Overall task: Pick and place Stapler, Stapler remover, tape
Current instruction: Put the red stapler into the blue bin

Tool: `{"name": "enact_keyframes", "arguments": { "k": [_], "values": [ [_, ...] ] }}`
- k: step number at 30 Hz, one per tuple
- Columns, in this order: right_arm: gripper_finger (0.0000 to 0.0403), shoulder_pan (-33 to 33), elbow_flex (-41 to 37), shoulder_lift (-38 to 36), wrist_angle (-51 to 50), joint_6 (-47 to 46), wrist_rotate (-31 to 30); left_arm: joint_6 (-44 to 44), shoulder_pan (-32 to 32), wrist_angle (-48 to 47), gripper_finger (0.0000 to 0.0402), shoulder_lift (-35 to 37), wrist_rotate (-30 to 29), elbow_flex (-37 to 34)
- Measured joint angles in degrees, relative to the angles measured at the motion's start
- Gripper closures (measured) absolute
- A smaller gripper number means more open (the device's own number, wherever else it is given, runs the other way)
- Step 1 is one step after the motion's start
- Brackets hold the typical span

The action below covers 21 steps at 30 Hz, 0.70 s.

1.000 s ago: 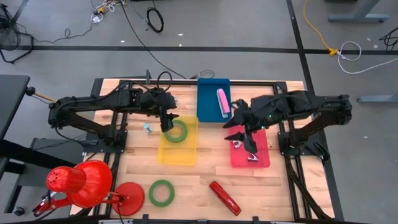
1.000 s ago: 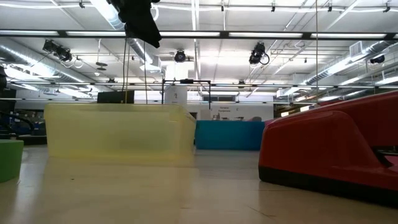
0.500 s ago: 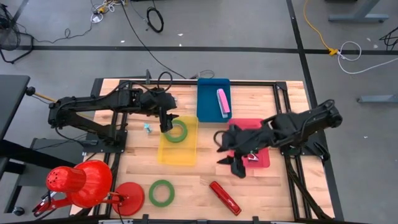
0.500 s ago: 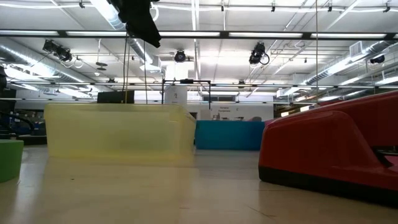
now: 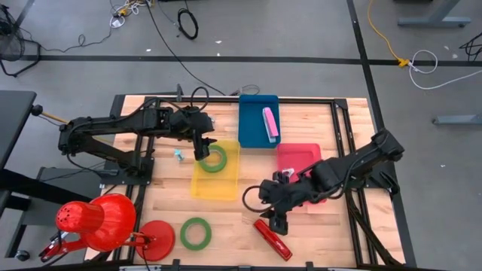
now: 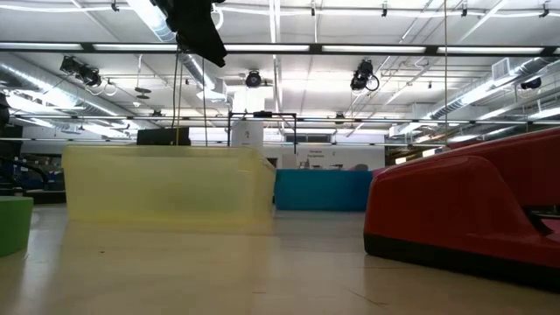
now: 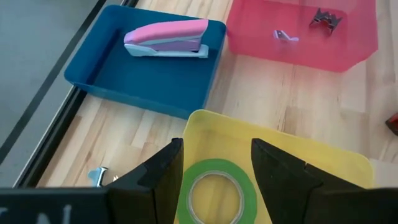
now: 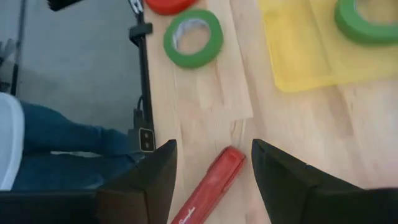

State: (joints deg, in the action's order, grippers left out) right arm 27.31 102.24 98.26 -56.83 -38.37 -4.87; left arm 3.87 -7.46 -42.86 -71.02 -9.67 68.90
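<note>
— What do we see at the fingers?

— We see the right gripper (image 5: 276, 223) with its two fingers (image 8: 140, 186) spread apart and empty, hovering high above the red stapler (image 5: 272, 239), which lies flat near the table's (image 5: 233, 214) front edge. In the right wrist view the stapler sits between the fingers' tips, untouched as far as we can tell. The left gripper (image 5: 202, 150) also stands parted and holds nothing; it hangs over the green tape roll (image 5: 214, 158) lying in the yellow tray (image 5: 215, 187) at the table's middle.

— And farther out?

— We find a pink stapler (image 5: 268, 123) resting in the blue tray (image 5: 250, 124) at the back edge. Beside it the red tray (image 5: 290, 156) sits toward the right edge; the left wrist view shows a dark staple remover (image 7: 326, 18) and a small light one (image 7: 283, 37) inside it. A second green tape roll (image 5: 196, 232) lies flat on the bare wood near the front edge, left of the red stapler. We note a small pale-blue piece (image 5: 178, 154) on the wood just left of the yellow tray. A red lamp (image 5: 102, 222) stands at the front left corner.
</note>
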Motion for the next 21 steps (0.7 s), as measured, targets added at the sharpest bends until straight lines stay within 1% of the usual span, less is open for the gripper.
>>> {"name": "enact_keyframes", "arguments": {
  "k": [5, 12, 15, 19, 21],
  "values": [
    [0.0197, 0.0, 0.0, 2.8, -0.9, -3.8, 1.3, -0.5, 0.2, 0.1, 0.0209, 0.0, -0.2, 0.0],
    [0.0194, 0.3, 0.0, 6.3, -1.2, -8.8, 1.5, -0.7, 0.2, 0.1, 0.0209, 0.0, -0.7, 0.0],
    [0.0179, 0.3, 0.0, 7.9, -1.4, -10.7, 3.4, -0.9, 0.2, 0.0, 0.0209, 0.0, -1.0, 0.0],
    [0.0148, 0.7, 0.0, 10.0, -1.7, -13.4, 7.1, -1.8, 0.2, 0.0, 0.0209, 0.0, -1.1, 0.0],
    [0.0131, 1.2, 0.0, 11.0, -1.7, -15.0, 7.5, -1.8, 0.2, 0.0, 0.0209, 0.0, -1.1, 0.0]
  ]
}}
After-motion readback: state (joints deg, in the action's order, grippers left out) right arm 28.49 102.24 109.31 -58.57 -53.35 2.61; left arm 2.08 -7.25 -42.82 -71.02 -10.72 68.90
